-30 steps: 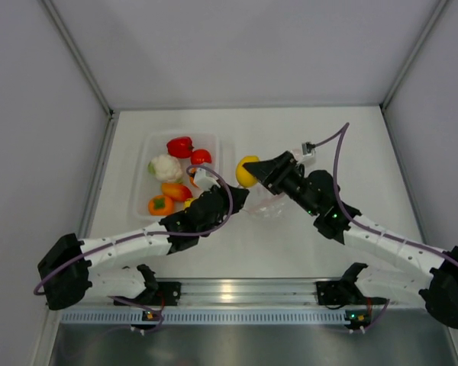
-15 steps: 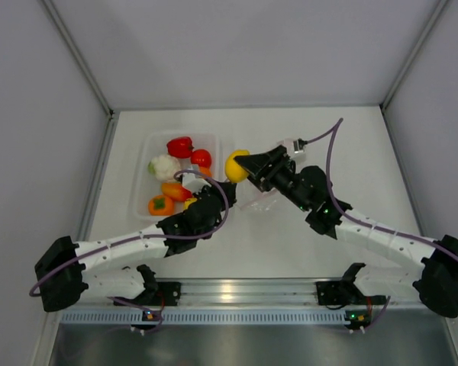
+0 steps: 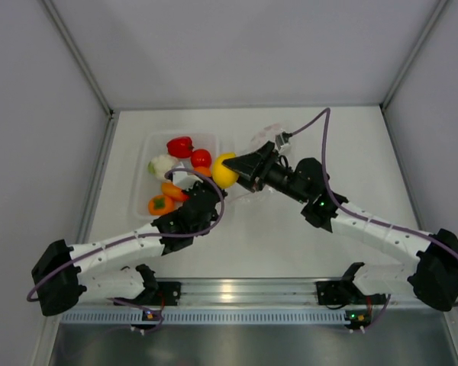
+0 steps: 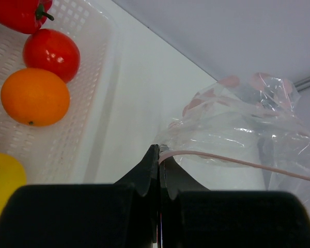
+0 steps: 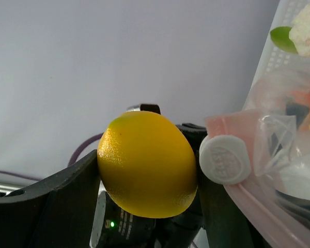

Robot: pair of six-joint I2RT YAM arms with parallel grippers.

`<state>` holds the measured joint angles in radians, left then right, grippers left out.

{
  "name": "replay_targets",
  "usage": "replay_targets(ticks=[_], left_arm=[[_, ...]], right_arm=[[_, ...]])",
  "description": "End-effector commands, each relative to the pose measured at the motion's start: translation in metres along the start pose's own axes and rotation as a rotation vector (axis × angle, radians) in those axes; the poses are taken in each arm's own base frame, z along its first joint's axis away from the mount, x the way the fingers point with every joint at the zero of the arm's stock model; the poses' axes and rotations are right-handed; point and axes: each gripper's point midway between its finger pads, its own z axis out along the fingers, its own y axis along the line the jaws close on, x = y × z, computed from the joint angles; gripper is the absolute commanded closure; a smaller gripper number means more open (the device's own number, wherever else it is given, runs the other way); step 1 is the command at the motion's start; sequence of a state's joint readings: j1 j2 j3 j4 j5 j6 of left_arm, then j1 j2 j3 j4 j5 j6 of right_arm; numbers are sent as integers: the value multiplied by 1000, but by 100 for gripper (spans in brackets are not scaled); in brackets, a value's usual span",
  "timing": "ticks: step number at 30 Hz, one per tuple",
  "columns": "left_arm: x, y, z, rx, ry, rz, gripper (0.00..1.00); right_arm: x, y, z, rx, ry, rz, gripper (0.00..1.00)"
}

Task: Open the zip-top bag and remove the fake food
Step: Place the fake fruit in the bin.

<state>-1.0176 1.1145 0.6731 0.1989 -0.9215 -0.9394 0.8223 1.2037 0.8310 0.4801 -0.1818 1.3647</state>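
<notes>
My right gripper point(image 3: 227, 169) is shut on a yellow lemon point(image 3: 224, 170), a piece of the fake food, and holds it in the air at the right rim of the white tray point(image 3: 141, 187). In the right wrist view the lemon point(image 5: 147, 165) fills the gap between both fingers. My left gripper point(image 4: 160, 150) is shut on the corner of the zip-top bag point(image 4: 237, 129), pinching its pink zip strip point(image 4: 237, 161). The bag's white slider point(image 5: 225, 159) shows beside the lemon. From above, crinkled bag plastic point(image 3: 262, 139) shows behind the right arm.
The tray holds a red pepper point(image 3: 180, 146), a tomato point(image 3: 201, 158), a cauliflower point(image 3: 160, 163) and an orange persimmon with a green top point(image 3: 161, 204). An orange point(image 4: 35, 97) lies next to the tomato point(image 4: 51, 51). Walls close in the table on three sides.
My right gripper has carried the lemon leftward, from beside the bag to the tray's right rim. The left arm has shifted slightly left and still grips the bag.
</notes>
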Motion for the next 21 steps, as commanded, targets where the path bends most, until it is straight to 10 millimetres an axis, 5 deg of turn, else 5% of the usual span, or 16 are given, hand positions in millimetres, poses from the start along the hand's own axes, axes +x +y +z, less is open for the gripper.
replay_targets(ticks=[1,12,21], left_arm=[[-19,10,4,-28,-40,-13,100],[-45,-12,-2,40,-55,30,100],[-42,-23,0,132,-37,11,100]], right_arm=[[9,21,-8,-84,54,0,100],[35,25,-36,-111,215,-78,100],[61,28,-66,-146,382,-197,100]])
